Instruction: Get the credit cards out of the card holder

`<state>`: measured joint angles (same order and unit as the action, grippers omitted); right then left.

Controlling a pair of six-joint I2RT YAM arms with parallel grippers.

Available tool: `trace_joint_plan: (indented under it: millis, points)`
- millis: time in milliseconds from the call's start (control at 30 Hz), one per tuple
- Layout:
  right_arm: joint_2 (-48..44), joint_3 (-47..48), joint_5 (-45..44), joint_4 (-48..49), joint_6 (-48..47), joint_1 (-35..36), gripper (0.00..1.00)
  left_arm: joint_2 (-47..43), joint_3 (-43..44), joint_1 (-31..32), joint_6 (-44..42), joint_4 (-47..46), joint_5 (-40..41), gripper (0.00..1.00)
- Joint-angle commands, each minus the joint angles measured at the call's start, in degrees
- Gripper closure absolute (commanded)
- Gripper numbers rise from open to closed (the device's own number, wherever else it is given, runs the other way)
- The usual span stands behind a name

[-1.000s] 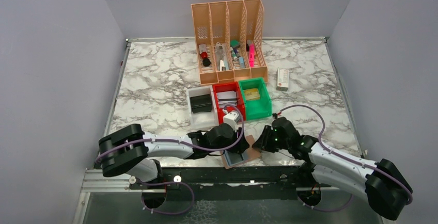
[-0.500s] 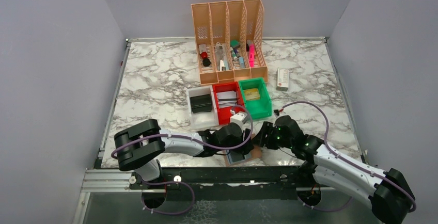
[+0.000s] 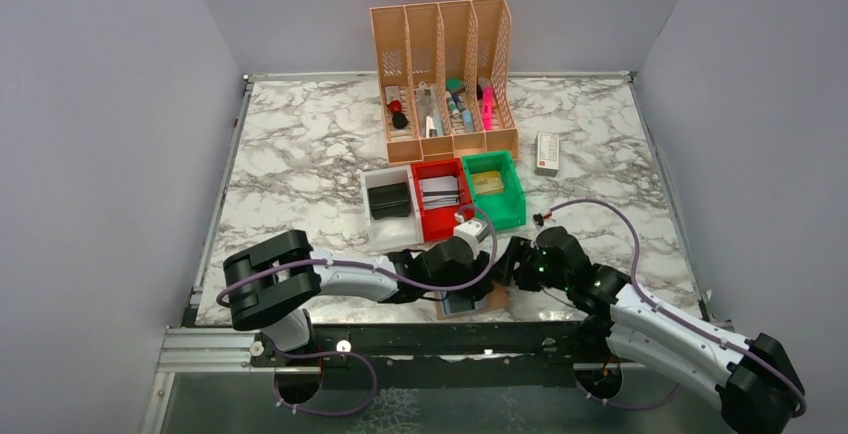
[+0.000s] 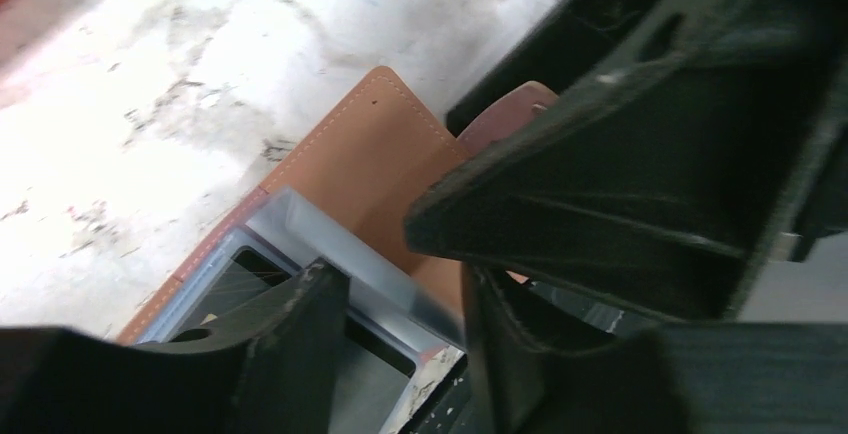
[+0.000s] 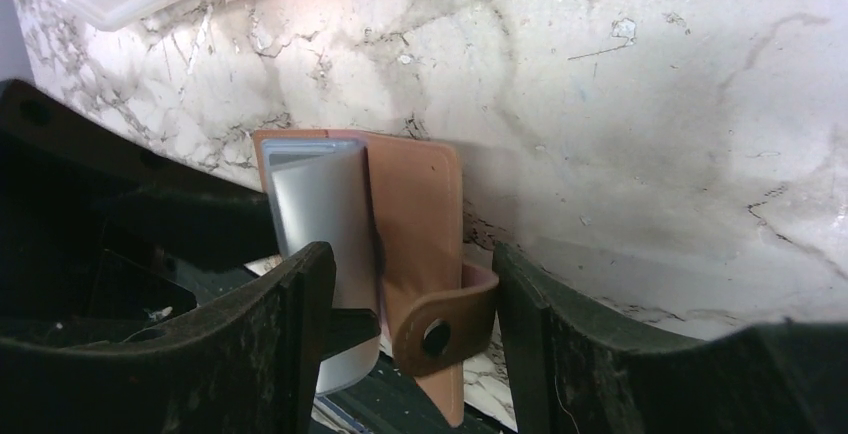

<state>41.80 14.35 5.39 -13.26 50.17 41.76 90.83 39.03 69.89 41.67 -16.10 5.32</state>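
Observation:
The tan-brown card holder point(image 3: 491, 297) lies at the table's front edge, partly over it, its flap open. Bluish-grey plastic card point(image 4: 330, 244) sleeves lie inside it, pale grey in the right wrist view point(image 5: 320, 209). My left gripper point(image 4: 400, 279) is open over the sleeves' near corner, one finger point(image 4: 290, 354) lying across them. My right gripper point(image 5: 410, 254) is open from the right side around the holder point(image 5: 415, 204). The holder's snap strap point(image 5: 450, 324) sits between its fingers, against the right one. In the top view both grippers point(image 3: 468, 289) point(image 3: 510, 269) crowd the holder.
Behind the holder stand a white bin point(image 3: 368, 204) with a black case point(image 3: 390, 199), a red bin point(image 3: 437, 166) and a green bin point(image 3: 515, 194). An orange file organizer point(image 3: 445, 74) is at the back, a small white box point(image 3: 547, 152) to its right. The metal frame point(image 3: 400, 334) runs below the front edge.
My right gripper has opened wider and risen a little at the holder. The left arm has shifted a little to the right over the card sleeves.

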Motion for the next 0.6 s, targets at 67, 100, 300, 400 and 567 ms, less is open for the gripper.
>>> trace_joint_plan:
  millis: [67, 100, 300, 400, 567]
  points:
    - [2.4, 2.1, 1.8, -0.3, -0.4, 0.4, 0.36, 0.9, 3.9, -0.2, -4.2, -5.3, -8.9, 0.58]
    - [2.6, 2.7, 1.5, -0.4, -0.6, 0.4, 0.36, 0.9, 3.8, -0.1, -4.4, -5.4, -9.6, 0.58]
    - [5.1, 4.1, 3.7, 1.7, -1.5, 0.4, 0.33, 1.6, 3.4, 0.0, -5.5, -5.8, -13.6, 0.48]
    - [6.4, 3.7, 5.4, 3.3, -1.8, 0.4, 0.33, 2.0, 3.5, 0.2, -5.9, -6.0, -14.6, 0.45]
    - [9.7, 3.4, 7.0, 4.5, -2.5, 0.4, 0.34, 2.5, 3.7, 0.4, -6.4, -6.8, -15.9, 0.45]
